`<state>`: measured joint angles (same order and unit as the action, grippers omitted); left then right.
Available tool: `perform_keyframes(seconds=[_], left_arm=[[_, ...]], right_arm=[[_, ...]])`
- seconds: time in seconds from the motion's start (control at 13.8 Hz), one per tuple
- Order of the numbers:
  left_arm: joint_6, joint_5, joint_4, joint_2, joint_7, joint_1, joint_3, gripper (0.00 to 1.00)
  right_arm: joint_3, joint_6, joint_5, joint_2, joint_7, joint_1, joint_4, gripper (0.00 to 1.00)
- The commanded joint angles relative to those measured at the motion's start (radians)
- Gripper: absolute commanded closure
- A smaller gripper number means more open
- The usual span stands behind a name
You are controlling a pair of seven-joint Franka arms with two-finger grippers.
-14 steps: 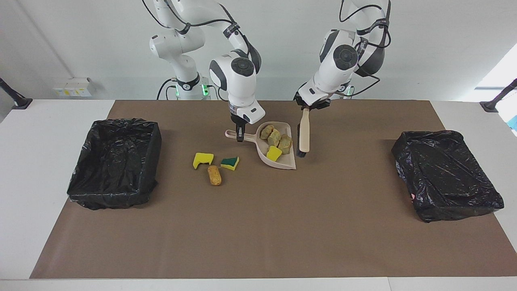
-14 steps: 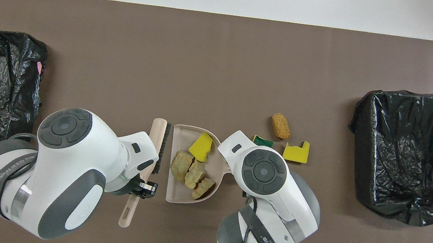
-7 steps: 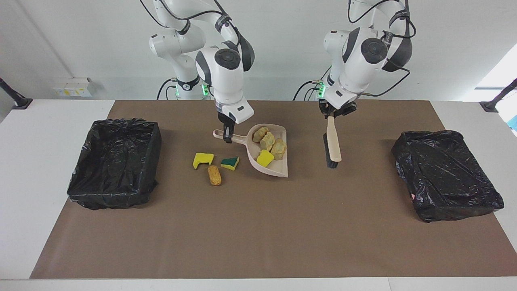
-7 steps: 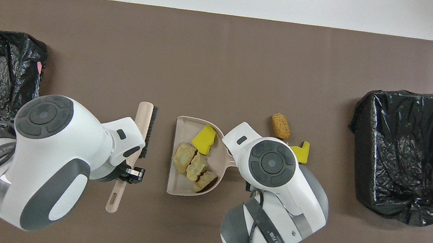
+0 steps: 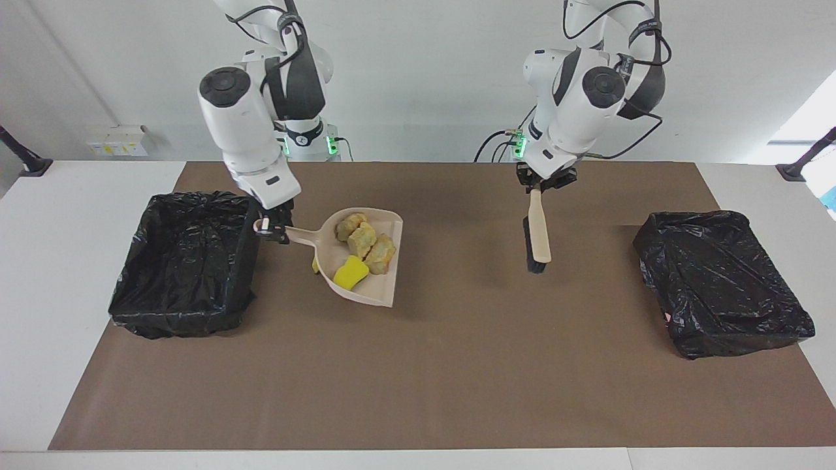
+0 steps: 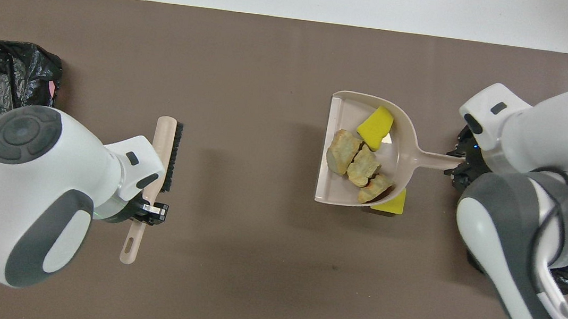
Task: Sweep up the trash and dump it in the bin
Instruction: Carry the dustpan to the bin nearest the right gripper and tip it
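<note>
I am on the dump step. My right claw (image 5: 273, 230) is pinched on the handle of the dustpan (image 5: 385, 287), which hangs in the air just beside the bin (image 5: 134, 307) at my right arm's end of the desk (image 5: 457, 365). The pan's handle end points at the bin's rim and its open lip points away from it. In the pan lie four pieces of trash (image 5: 364, 248): three tan bread-like chunks and one yellow sponge piece (image 5: 349, 273).

A sliver of yellow shows under the pan's edge in both views, so at least one scrap (image 6: 394, 204) is on the desk beneath it. Whether more lie there I cannot tell, since the pan hides that patch.

My left claw (image 5: 539, 183) is clamped on the brush (image 5: 537, 232), its bristles well above the brown mat, waiting well apart from the pan.

The next move, as I judge it, calls for carrying the pan over the bin's opening, turning its lip down and inward, and tipping slowly so that the chunks slide in and do not spill past the rim.
</note>
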<state>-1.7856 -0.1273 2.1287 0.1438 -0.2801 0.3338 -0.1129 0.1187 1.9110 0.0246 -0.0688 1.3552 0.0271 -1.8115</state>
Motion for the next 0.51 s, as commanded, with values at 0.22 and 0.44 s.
perform_keyframes(seconds=[0.22,0.44], left_arm=[[-0.189,-0.015,0.112,-0.020,-0.353,0.292,0.006,1.00],[-0.320,-0.017,0.191,-0.033,-0.435,0.401,0.006,0.99]], right_arm=[[0.001,-0.096,-0.009,0.003,0.220,0.226,0.090,1.00],[-0.016,-0.112,0.017,0.004,0.393,0.356,0.104,1.00]])
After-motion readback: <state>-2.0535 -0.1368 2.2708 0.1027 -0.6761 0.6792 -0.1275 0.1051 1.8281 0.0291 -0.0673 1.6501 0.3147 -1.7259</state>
